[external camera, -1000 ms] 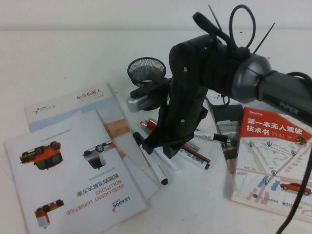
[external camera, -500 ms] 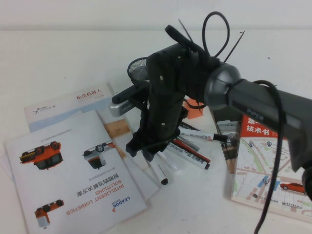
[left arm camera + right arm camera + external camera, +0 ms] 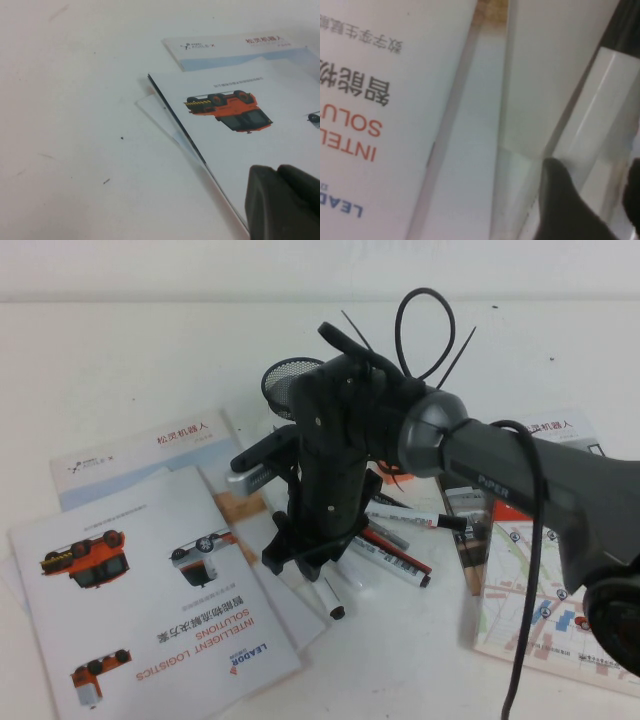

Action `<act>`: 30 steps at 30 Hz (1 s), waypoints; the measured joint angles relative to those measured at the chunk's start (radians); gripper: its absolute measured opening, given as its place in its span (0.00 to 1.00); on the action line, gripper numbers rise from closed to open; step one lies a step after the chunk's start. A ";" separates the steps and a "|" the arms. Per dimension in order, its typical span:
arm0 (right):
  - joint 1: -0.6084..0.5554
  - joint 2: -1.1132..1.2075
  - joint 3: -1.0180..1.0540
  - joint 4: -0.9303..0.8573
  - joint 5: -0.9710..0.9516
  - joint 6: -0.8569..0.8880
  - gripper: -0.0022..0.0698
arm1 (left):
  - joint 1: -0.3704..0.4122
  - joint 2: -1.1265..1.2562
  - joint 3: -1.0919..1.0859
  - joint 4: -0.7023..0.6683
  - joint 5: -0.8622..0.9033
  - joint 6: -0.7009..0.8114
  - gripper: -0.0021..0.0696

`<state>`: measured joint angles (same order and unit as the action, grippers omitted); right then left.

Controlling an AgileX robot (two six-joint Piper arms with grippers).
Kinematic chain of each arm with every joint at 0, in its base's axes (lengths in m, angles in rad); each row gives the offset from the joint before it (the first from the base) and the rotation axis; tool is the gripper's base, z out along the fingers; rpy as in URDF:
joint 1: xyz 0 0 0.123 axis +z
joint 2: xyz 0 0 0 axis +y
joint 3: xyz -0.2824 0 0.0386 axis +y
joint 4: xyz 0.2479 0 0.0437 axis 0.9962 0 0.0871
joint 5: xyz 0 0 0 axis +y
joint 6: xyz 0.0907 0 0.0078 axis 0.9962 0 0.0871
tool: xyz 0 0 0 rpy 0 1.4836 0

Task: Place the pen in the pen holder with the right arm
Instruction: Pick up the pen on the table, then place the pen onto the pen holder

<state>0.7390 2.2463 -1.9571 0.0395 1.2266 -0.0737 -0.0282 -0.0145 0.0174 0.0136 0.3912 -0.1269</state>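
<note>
The pen (image 3: pixel 324 593), a thick white marker with a black tip, lies among several pens in the middle of the table. My right gripper (image 3: pixel 298 562) is down over its upper end, hiding the cap. In the right wrist view the gripper (image 3: pixel 592 167) is open, with one dark finger (image 3: pixel 562 210) on each side of the white barrel (image 3: pixel 605 115), close above it. The black mesh pen holder (image 3: pixel 284 378) stands behind the arm, mostly hidden. My left gripper (image 3: pixel 285 205) is shut and empty, above the table, and is outside the high view.
Other pens lie to the right of the gripper: a red-and-black one (image 3: pixel 395 550) and a white marker with print (image 3: pixel 425 519). Brochures (image 3: pixel 150 590) cover the left of the table, and an orange book (image 3: pixel 560 580) lies on the right. The brochure with an orange vehicle also shows in the left wrist view (image 3: pixel 235 112).
My right arm has swung left and lowered, bringing the gripper from above the pen pile down onto the upper end of the white marker. The pens have not moved.
</note>
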 joint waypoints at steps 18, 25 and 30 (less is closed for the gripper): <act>0.000 0.034 -0.025 -0.024 0.002 0.015 0.22 | 0.000 0.000 0.000 0.000 0.000 0.000 0.03; 0.000 -0.098 0.043 0.015 -0.069 0.045 0.21 | 0.000 0.000 0.000 0.000 0.000 0.000 0.03; 0.000 -0.279 0.223 0.024 -0.274 0.074 0.21 | 0.000 0.000 0.000 0.000 0.000 0.000 0.03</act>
<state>0.7390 1.9671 -1.7338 0.0634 0.9524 0.0000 -0.0282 -0.0145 0.0174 0.0136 0.3912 -0.1269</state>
